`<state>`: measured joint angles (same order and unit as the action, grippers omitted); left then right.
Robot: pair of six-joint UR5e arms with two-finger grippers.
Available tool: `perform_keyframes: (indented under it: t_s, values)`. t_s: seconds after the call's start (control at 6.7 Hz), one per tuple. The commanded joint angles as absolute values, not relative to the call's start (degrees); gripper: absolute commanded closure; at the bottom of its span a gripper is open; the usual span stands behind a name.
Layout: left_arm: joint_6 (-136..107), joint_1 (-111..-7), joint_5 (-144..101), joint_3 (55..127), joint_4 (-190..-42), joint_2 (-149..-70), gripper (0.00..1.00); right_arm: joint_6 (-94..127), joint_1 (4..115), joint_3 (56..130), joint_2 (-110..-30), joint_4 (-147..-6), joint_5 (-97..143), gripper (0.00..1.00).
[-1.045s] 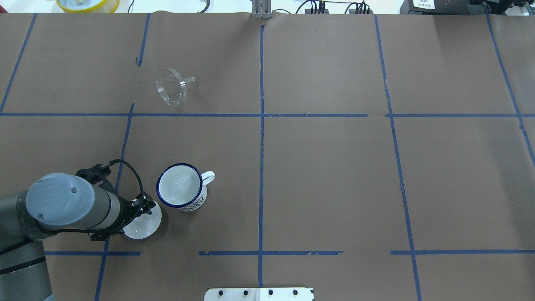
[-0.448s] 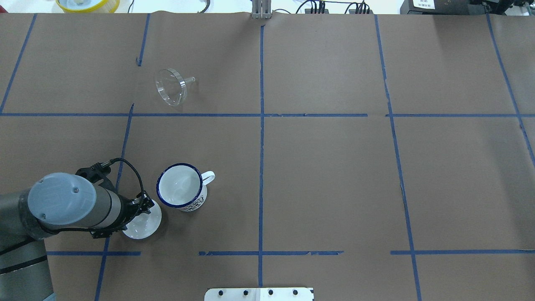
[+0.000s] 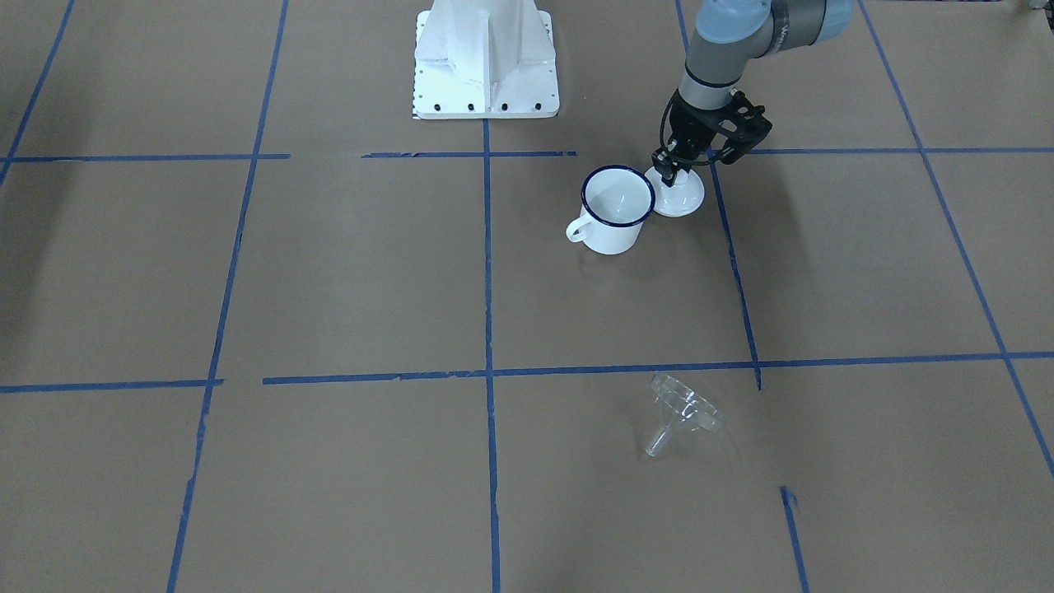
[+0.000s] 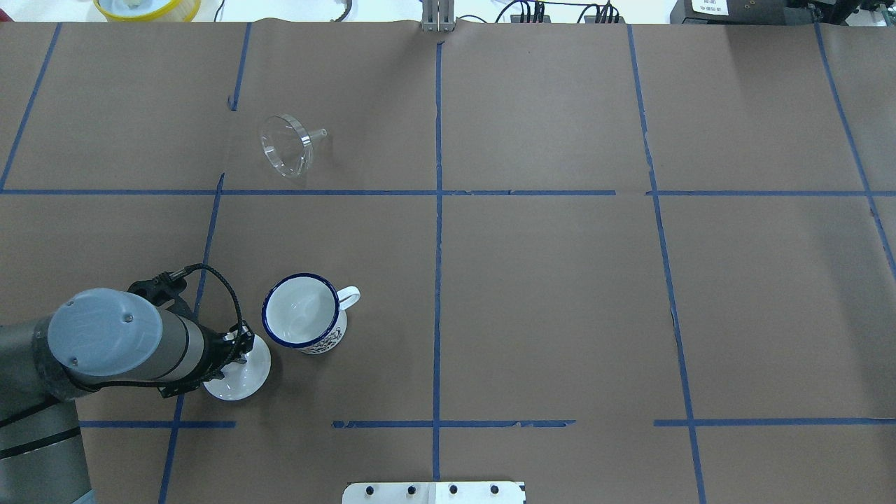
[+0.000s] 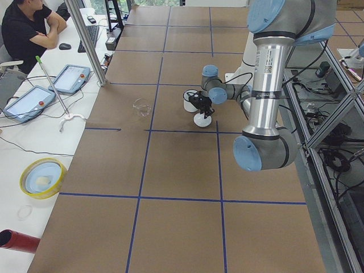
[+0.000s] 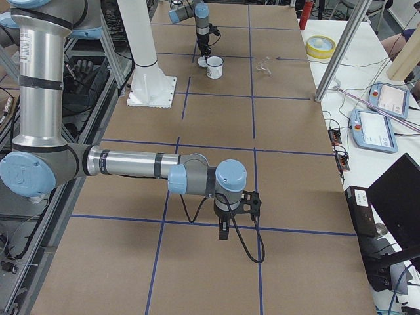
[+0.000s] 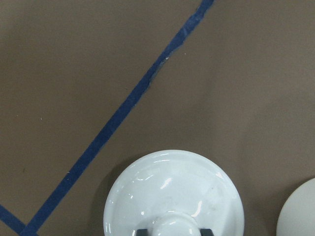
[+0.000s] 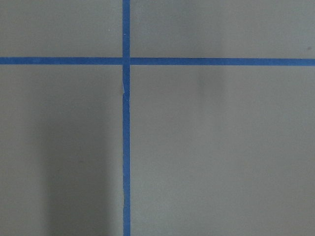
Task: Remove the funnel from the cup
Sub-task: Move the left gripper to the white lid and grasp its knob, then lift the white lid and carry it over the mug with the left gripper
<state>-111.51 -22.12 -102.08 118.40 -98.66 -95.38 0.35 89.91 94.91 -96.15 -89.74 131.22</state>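
The clear funnel [image 4: 285, 150] lies on its side on the brown table, far from the cup and apart from both grippers; it also shows in the front view [image 3: 679, 412]. The white cup with a blue rim [image 4: 304, 320] [image 3: 613, 212] stands upright with nothing in it. My left gripper [image 3: 669, 169] [image 7: 174, 231] stands over a round white lid [image 4: 248, 374] [image 7: 172, 191] beside the cup, its fingers closing around the lid's knob. The lid rests on the table. My right gripper [image 6: 223, 233] hangs over bare table far away; it is open.
The robot's white base plate [image 3: 486, 58] sits at the near edge. A yellow bowl [image 4: 147, 7] lies past the far edge. An operator [image 5: 25, 25] and tablets [image 5: 25, 102] are at a side desk. Blue tape lines cross the table.
The left arm has shifted slightly over the lid, and more of the lid shows now. The funnel and the cup have not moved.
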Motion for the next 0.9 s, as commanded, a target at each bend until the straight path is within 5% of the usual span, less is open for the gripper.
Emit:
perform_keyframes:
  t_s: [0.0, 0.45, 0.75]
  values:
    - [-111.3, -25.0, -102.4, 120.4, -97.5, -95.0, 1.0, 0.4, 89.9, 94.9, -96.2, -89.7, 131.2, 0.0]
    - [-110.9, -30.8, -102.6, 129.8, -83.6, -98.2, 1.0, 0.4, 89.9, 94.9, -96.2, -89.7, 131.2, 0.0]
    - [-111.0, -31.4, -102.8, 127.7, -74.8, -108.8, 1.0, 0.4, 89.9, 94.9, -96.2, -89.7, 131.2, 0.0]
